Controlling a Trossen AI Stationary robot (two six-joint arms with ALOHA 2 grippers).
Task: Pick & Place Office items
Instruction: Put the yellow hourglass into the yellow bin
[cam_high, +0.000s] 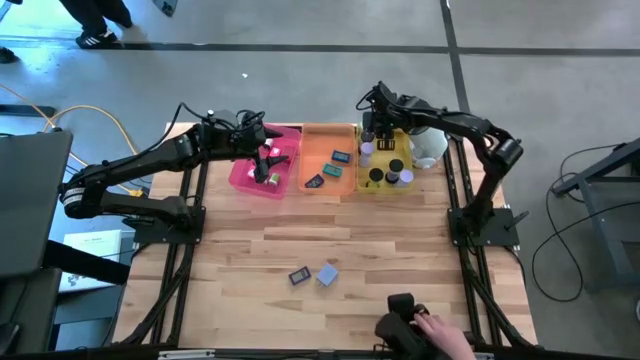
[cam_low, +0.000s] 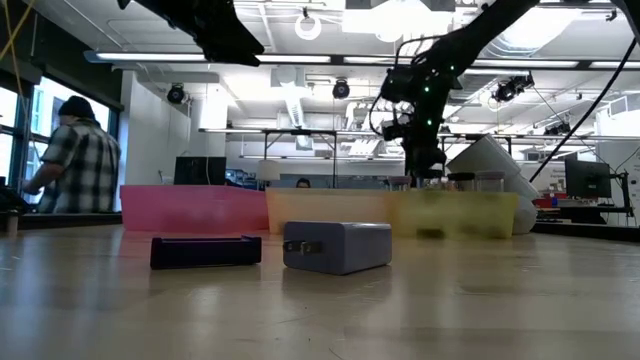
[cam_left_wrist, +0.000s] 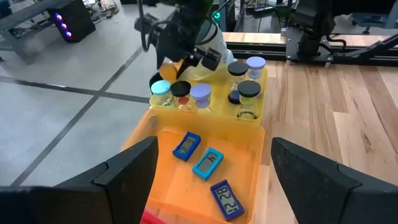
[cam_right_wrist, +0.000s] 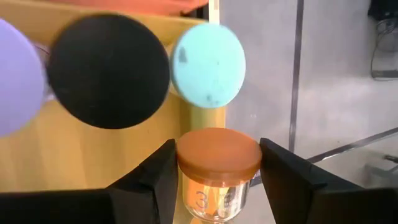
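My right gripper hangs over the far end of the yellow tray and is shut on a clear jar with an orange lid. Several jars with black, lavender and teal lids stand in that tray. My left gripper is open above the pink tray. Three blue and teal flat rectangles lie in the orange tray. A dark blue rectangle and a lavender block lie flat on the table's near middle. My right gripper pinches the orange lid between its two fingers, one on each side of the rim. The fingers come from above, pointing down. The jar stands upright below them, its clear body showing under the lid. Whether its base rests in the tray cannot be told.
A white cup lies beside the yellow tray at the far right. A person's hand holds a black device at the table's near edge. Small green and white pieces sit in the pink tray. Bare wood spreads across the middle of the table.
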